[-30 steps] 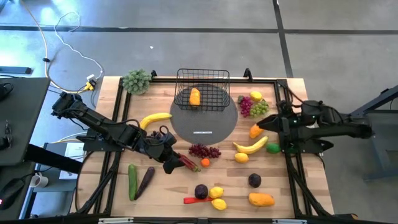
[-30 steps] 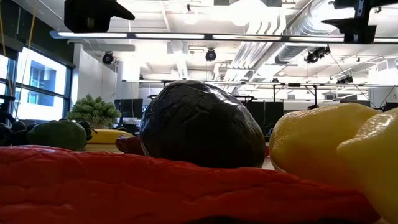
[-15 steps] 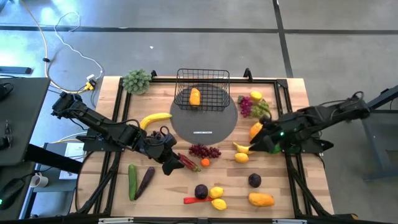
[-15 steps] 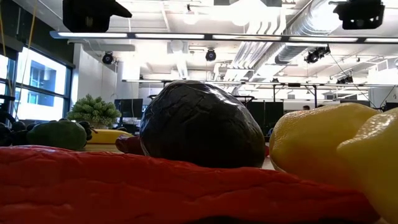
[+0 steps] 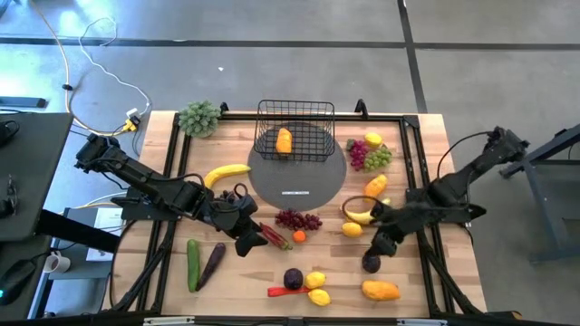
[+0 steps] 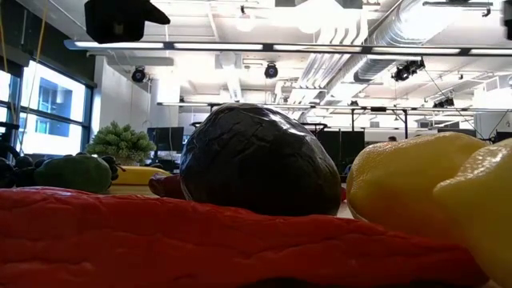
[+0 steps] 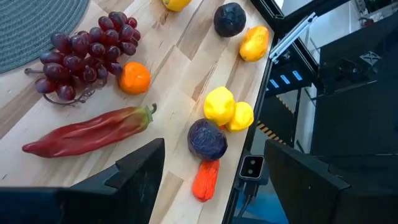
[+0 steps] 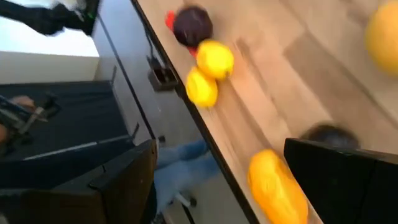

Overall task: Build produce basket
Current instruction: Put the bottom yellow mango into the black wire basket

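My left tool [image 5: 246,237] is partly open and empty over the wooden surface [image 5: 236,272], a glossy red chilli [image 5: 272,236] at its tip. My right tool [image 5: 381,244] hovers empty and wide open above a dark plum [image 5: 371,263]. The black wire-mesh basket [image 5: 295,131] sits at twelve o'clock, holding one orange fruit [image 5: 285,141].

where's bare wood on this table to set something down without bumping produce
Free: the strip between the leafy bunch and the banana, and the near edge between the eggplant and the dark plum. Crowded: right of the grey mat, around the grapes, beyond where the right gripper hovers.
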Robot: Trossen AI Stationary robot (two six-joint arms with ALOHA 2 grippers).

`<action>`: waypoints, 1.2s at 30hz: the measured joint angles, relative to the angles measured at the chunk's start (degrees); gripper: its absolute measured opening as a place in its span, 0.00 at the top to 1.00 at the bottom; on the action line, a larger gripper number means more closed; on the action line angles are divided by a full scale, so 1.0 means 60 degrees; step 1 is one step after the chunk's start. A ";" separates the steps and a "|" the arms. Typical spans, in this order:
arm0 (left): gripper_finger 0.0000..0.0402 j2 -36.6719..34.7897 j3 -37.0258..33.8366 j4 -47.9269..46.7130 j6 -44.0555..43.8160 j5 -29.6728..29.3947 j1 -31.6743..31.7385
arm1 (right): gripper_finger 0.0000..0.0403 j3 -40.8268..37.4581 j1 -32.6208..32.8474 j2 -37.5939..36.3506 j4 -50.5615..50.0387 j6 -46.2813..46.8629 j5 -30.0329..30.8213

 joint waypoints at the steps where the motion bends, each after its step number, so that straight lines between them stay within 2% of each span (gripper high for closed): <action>1: 0.34 0.0000 0.0000 0.0000 0.0000 0.0000 0.0000 | 0.17 0.0000 0.0184 0.0097 0.0033 0.0174 0.0031; 12: 0.34 0.0000 0.0000 -0.0008 0.0324 -0.0009 0.0000 | 0.17 0.0000 0.1880 0.1329 0.1133 0.0740 0.0816; 21: 0.34 0.0000 0.0000 -0.0288 0.0217 -0.0009 0.0000 | 0.17 0.0000 0.2951 0.2677 0.1375 0.0857 0.0896; 36: 0.34 0.0000 0.0000 -0.0310 0.0142 0.0052 -0.0002 | 0.17 0.0000 0.3479 0.4098 0.1367 0.0915 0.0805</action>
